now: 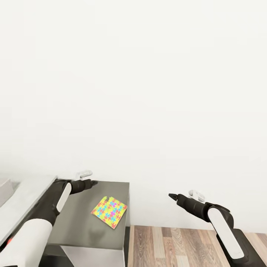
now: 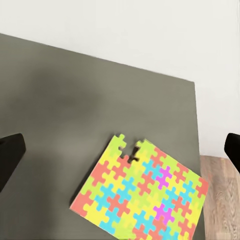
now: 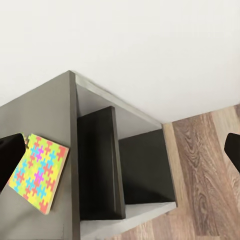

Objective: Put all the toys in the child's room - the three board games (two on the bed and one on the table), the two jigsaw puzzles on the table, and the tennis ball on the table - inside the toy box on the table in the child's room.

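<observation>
Multicoloured flat jigsaw puzzle, thin rectangle patterned in yellow, pink, blue and green interlocking pieces, lying flat on dark grey matt unit top, near its outer edge toward the wood-plank floor. Turned at an angle to the unit's edges, one corner pointing at the white wall; one piece missing from the edge nearest that wall, as seen from the left wrist.

Left black two-fingered gripper held over the rear of the same unit top, close to the wall. Puzzle lying just ahead of and below it, toward the robot's body and slightly to its right. Fingers spread wide in the left wrist view, nothing between them.

Right black two-fingered gripper hanging out over the floor, beyond the unit's open side, well apart from the puzzle. Fingers likewise parted and empty in the right wrist view.

Judged: left arm clearly nearer; short descent needed. Thinness and flat lie likely to make the pick awkward; nearness to the edge possibly usable.
</observation>
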{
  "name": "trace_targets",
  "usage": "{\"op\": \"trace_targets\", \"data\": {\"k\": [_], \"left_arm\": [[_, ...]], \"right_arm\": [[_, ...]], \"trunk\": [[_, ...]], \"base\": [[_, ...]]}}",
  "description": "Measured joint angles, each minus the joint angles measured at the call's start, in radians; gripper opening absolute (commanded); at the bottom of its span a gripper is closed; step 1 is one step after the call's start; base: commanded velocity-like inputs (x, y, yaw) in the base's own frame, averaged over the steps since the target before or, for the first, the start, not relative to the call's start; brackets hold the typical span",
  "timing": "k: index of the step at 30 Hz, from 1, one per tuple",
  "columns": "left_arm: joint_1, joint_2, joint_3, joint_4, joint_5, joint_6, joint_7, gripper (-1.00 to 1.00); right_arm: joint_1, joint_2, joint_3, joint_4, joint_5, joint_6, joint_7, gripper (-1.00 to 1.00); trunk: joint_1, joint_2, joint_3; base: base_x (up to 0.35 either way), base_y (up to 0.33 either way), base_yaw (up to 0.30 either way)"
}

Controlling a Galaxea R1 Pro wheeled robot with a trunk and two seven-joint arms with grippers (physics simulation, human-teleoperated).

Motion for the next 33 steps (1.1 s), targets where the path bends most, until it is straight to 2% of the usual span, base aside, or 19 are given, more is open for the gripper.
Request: {"op": "trace_targets", "data": {"k": [5, 20, 33], "left_arm": [[0.000, 0.000, -0.019, 0.000, 0.001, -0.008, -0.001, 1.00], [0.000, 0.002, -0.022, 0.000, 0.001, -0.009, 0.000, 1.00], [0.000, 0.002, -0.022, 0.000, 0.001, -0.009, -0.002, 1.00]], "right_arm": [[0.000, -0.001, -0.001, -0.001, 0.000, 0.000, 0.000, 1.00], [0.000, 0.000, 0.001, -0.005, -0.001, 0.000, 0.000, 1.00], [0.000, 0.000, 0.000, -0.002, -0.001, 0.000, 0.000, 1.00]], "trunk": [[0.000, 0.000, 0.000], [0.000, 0.000, 0.000], [0.000, 0.000, -0.005]], "base": [[0.066, -0.033, 0.000], [0.003, -0.001, 0.000], [0.137, 0.000, 0.000]]}}
